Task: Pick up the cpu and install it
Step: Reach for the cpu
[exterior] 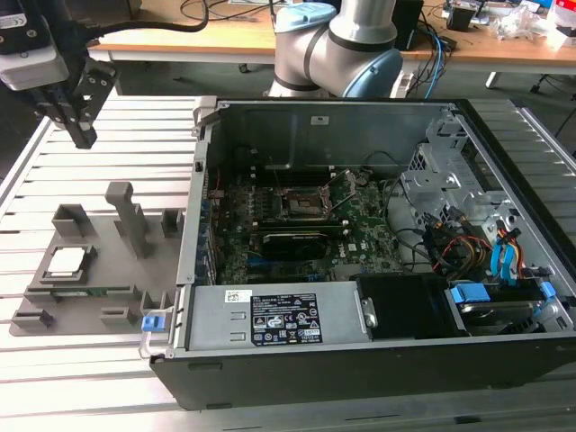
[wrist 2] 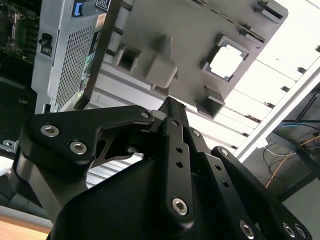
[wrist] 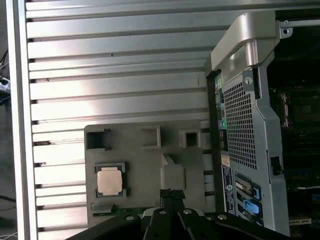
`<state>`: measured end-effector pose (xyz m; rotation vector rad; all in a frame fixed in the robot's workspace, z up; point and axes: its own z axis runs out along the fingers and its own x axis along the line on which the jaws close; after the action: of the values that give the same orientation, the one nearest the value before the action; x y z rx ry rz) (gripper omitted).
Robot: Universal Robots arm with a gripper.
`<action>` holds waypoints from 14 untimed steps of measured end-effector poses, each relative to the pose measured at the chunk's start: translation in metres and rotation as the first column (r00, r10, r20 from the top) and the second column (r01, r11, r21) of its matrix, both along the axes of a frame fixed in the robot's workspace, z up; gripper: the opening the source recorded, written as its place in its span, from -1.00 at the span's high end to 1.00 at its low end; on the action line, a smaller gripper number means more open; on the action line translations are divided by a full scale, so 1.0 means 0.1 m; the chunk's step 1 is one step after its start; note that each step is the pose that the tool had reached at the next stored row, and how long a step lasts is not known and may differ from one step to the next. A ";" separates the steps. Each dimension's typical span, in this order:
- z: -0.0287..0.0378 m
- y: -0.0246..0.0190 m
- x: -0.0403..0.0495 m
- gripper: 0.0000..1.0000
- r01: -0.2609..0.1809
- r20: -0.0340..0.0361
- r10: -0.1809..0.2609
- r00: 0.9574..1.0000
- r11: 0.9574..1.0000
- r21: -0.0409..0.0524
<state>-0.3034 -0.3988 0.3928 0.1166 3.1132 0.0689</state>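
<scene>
slatted metal bench [exterior: 90, 378]: grey tray [exterior: 101, 273] toward one edge, open computer case [exterior: 360, 373] beside it. cpu [exterior: 67, 261] lies in a square pocket of the tray. claw [exterior: 83, 137] above the bench, pressed together, empty; wooden desk [exterior: 180, 40] behind.

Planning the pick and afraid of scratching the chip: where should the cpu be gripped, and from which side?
Probably from straight above, pinching two opposite edges: the cpu lies flat, metal top up, in a shallow pocket of the grey fixture tray, whose raised corners block a sideways approach.
</scene>
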 end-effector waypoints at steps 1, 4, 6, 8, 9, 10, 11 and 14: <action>0.000 0.000 -0.043 0.79 0.000 0.000 0.000 1.000 1.000 0.000; -0.001 0.000 -0.159 0.79 0.000 0.000 0.000 1.000 1.000 0.000; -0.001 0.000 -0.236 0.79 0.000 0.000 0.000 1.000 1.000 0.000; -0.002 0.000 -0.340 0.79 0.000 0.000 0.000 1.000 1.000 0.000; -0.002 0.000 -0.369 0.79 0.000 0.000 0.000 1.000 1.000 0.000; -0.002 0.000 -0.391 0.79 0.000 0.000 0.000 1.000 1.000 0.000; -0.002 0.000 -0.438 0.79 0.000 0.000 0.000 1.000 1.000 0.000; -0.005 0.000 -0.598 0.79 0.000 0.000 0.000 1.000 1.000 0.000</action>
<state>-0.3632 -0.3988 0.3923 0.1167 3.1132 0.0688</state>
